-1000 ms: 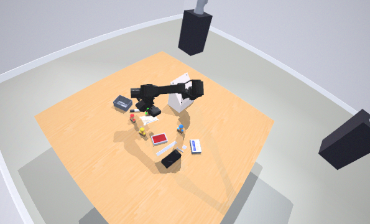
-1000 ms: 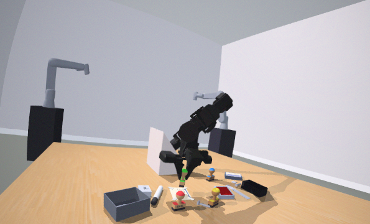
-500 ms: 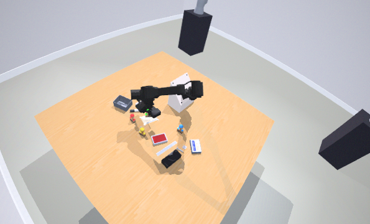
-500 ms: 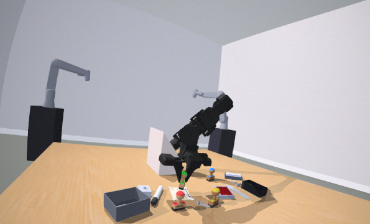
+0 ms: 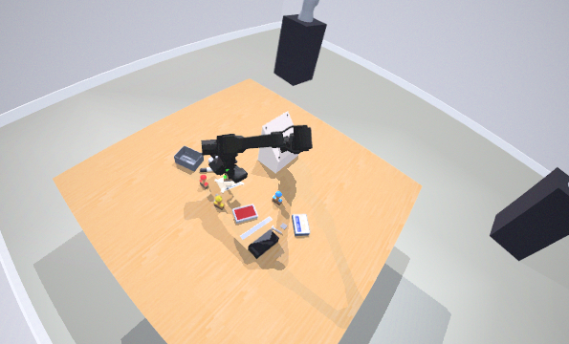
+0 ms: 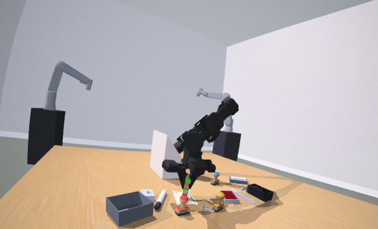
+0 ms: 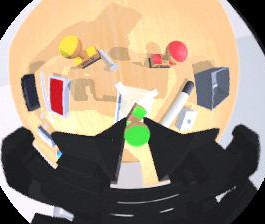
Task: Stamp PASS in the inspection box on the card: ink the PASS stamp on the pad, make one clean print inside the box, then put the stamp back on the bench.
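Observation:
The green-topped stamp (image 5: pixel 226 177) (image 6: pixel 187 180) (image 7: pixel 137 135) is upright between the fingers of my gripper (image 6: pixel 188 185) (image 7: pixel 136 123), which is shut on it. Its lettering is not readable. The white card (image 6: pixel 178 198) (image 7: pixel 138 95) lies on the bench under and beside the stamp's base. The base is low over the card's near part in the wrist view; whether it touches is unclear. The inspection box and any print are hidden or too small to tell. The red ink pad (image 5: pixel 245 213) (image 6: pixel 229 194) (image 7: pixel 59 96) lies open, away from the gripper.
A red stamp (image 6: pixel 183 198) (image 7: pixel 177 51) and yellow stamp (image 6: pixel 220 196) (image 7: pixel 70 47) stand near the card, a blue stamp (image 5: pixel 277 196) farther off. A marker (image 6: pixel 161 200), grey bin (image 6: pixel 131 213) and small white box (image 7: pixel 186 119) lie on one side, a black block (image 5: pixel 263 244) beyond the pad.

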